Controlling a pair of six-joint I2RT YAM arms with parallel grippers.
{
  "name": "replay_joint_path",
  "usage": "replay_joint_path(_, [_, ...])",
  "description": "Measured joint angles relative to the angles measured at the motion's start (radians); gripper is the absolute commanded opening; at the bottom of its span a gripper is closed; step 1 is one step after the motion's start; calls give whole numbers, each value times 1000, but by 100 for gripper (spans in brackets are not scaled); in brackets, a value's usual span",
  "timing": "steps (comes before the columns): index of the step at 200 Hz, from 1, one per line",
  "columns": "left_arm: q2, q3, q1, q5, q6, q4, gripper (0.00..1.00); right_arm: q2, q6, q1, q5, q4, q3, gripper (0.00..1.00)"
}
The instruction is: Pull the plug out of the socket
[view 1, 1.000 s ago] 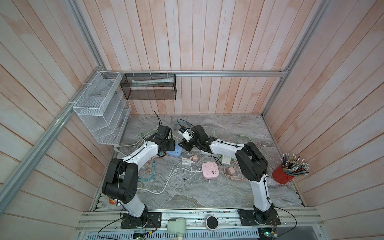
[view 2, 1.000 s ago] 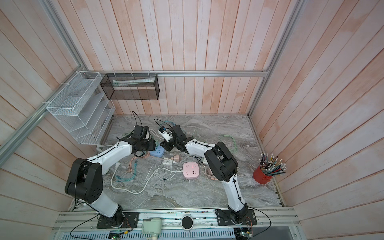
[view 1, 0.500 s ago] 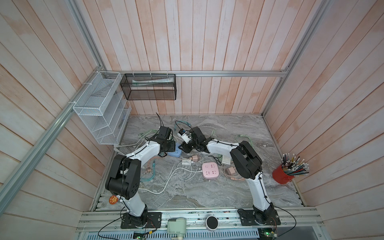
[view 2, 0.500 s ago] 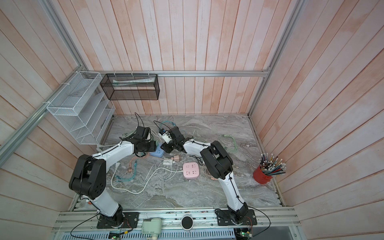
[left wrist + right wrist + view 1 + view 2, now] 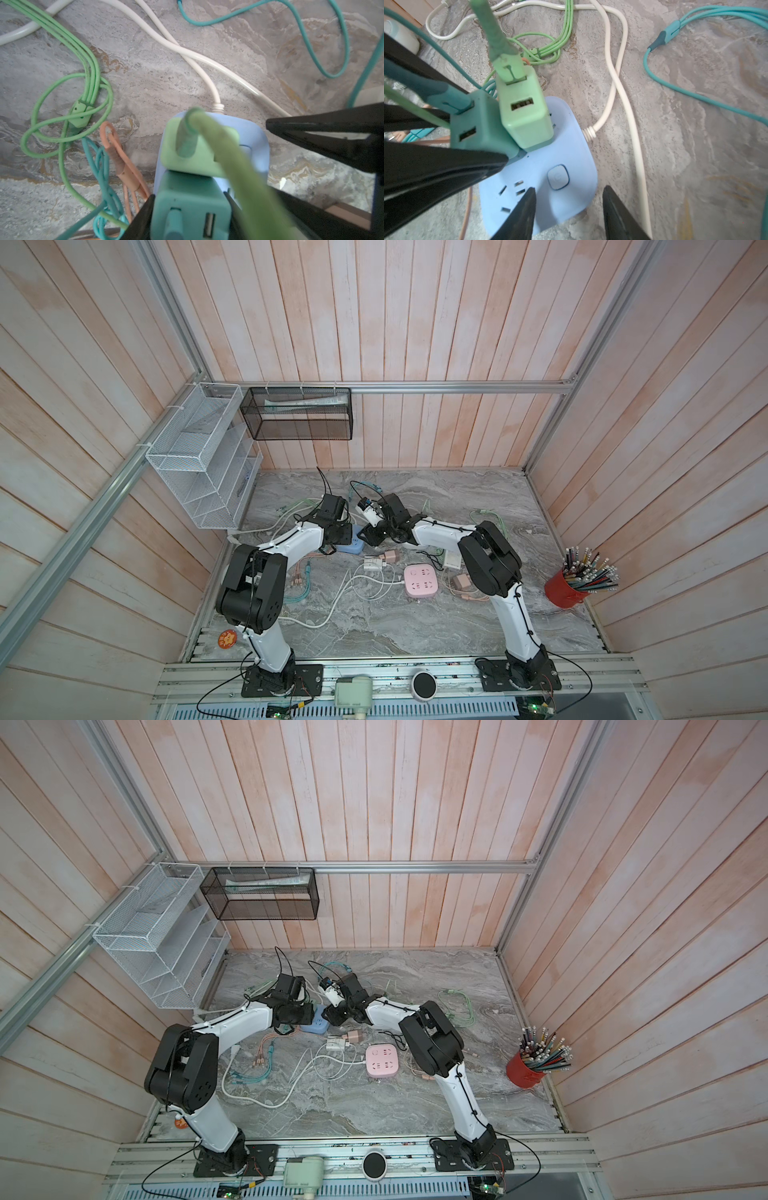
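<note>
On the marble tabletop [image 5: 415, 635], at ten o'clock from the pink strip [image 5: 420, 578], the left gripper [image 5: 189, 195] is closing around the teal plug [image 5: 187, 209] seated in the blue power strip [image 5: 562, 145], while the right gripper [image 5: 569, 188], jaws apart and empty, hangs over it, probably to pin it down.

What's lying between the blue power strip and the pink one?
A pinkish charger and a white adapter beside it, visible in both top views.

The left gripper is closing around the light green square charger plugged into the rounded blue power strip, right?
No. The left gripper is closing around the teal square charger plugged into the rounded blue power strip, not the light green charger beside it; the left wrist view shows it.
</note>
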Motion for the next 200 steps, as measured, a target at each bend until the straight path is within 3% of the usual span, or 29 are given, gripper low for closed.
replay_joint_path(42, [11,7,-16,-21,3,11,45,15,5,-12,-3,-11,21,52])
replay_joint_path(68, [24,20,-28,-29,2,11,53,29,8,-16,-4,-22,42,53])
replay_joint_path(101, [45,25,-40,-37,5,7,54,43,8,-18,-15,-47,69,53])
replay_joint_path(186, [46,28,-40,-48,5,0,48,45,2,-25,-35,-51,67,53])
replay_joint_path(200, [48,31,-40,-48,7,-2,42,43,3,-27,-40,-39,58,53])
